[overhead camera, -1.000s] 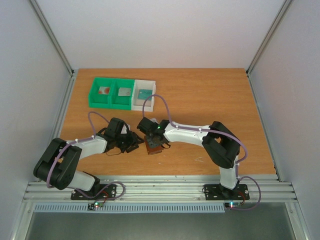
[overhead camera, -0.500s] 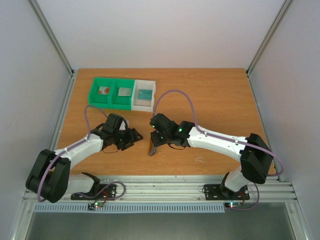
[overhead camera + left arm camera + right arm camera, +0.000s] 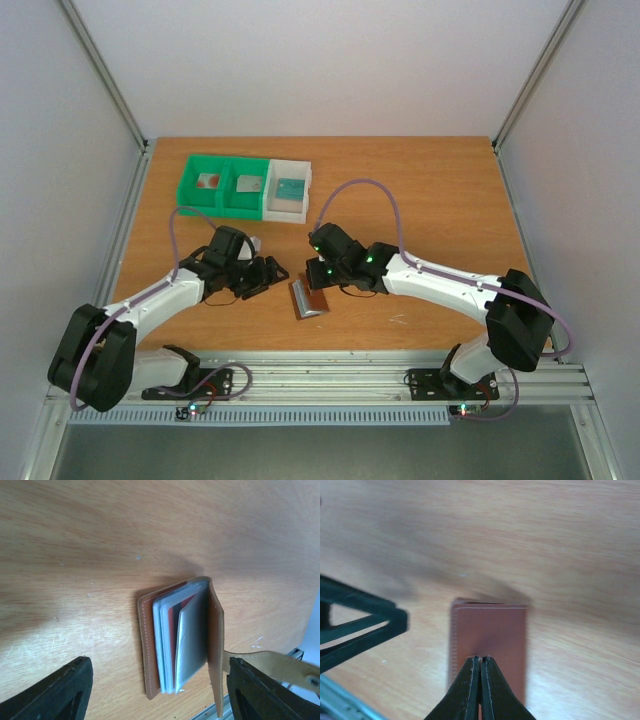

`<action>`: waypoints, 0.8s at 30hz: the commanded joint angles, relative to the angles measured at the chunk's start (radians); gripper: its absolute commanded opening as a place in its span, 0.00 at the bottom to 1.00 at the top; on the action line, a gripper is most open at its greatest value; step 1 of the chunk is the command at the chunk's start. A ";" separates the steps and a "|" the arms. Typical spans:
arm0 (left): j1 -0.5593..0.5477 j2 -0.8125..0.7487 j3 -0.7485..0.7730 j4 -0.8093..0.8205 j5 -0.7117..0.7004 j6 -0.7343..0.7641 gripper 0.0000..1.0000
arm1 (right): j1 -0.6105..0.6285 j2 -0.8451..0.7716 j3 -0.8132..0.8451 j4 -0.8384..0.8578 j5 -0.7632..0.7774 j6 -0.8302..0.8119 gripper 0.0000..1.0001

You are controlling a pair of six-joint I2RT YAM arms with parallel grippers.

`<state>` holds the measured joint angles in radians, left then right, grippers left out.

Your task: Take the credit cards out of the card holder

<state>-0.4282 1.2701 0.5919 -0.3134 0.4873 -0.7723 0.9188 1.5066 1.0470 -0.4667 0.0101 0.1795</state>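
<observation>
The brown card holder (image 3: 308,298) lies on the table between the two arms. In the left wrist view the card holder (image 3: 180,635) is half open, with blue-grey pockets fanned out and a strap trailing right. Whether a card is inside I cannot tell. My left gripper (image 3: 270,274) is open just left of it, its fingers (image 3: 55,695) apart either side and touching nothing. My right gripper (image 3: 481,659) is shut, holding the brown cover (image 3: 490,627) open. Three credit cards lie in bins: white with a red mark (image 3: 208,182), greyish (image 3: 247,184), teal (image 3: 290,187).
A green two-compartment bin (image 3: 222,203) and a white bin (image 3: 286,209) stand at the back left of the table. The table's near edge meets a metal rail (image 3: 320,375) close in front of the card holder. The left fingers (image 3: 360,625) show in the right wrist view.
The card holder went from upright under the right gripper to lying half open on the table. The right arm stretched out and its gripper shifted right. The left gripper opened wider.
</observation>
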 commanded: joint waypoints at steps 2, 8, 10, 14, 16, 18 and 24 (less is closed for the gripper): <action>-0.023 0.038 -0.010 0.027 -0.017 0.015 0.68 | -0.086 -0.072 -0.094 -0.047 0.084 0.030 0.01; -0.059 0.088 -0.002 0.069 -0.029 -0.011 0.61 | -0.158 -0.076 -0.180 -0.051 0.075 0.036 0.01; -0.071 0.112 0.005 0.081 -0.026 -0.017 0.58 | -0.170 -0.075 -0.204 -0.040 0.074 0.039 0.01; -0.094 0.152 0.017 0.103 -0.031 -0.028 0.57 | -0.189 -0.072 -0.237 -0.025 0.076 0.047 0.01; -0.099 0.169 0.022 0.110 -0.036 -0.034 0.56 | -0.195 -0.065 -0.243 -0.029 0.080 0.048 0.01; -0.103 0.182 0.026 0.121 -0.038 -0.037 0.55 | -0.200 -0.063 -0.255 -0.021 0.082 0.047 0.01; -0.108 0.211 0.037 0.152 -0.030 -0.043 0.54 | -0.204 -0.059 -0.282 -0.001 0.084 0.045 0.01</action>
<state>-0.5278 1.4548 0.5995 -0.2230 0.4633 -0.8055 0.7219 1.4410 0.7803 -0.4900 0.0669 0.2100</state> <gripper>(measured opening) 0.546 0.016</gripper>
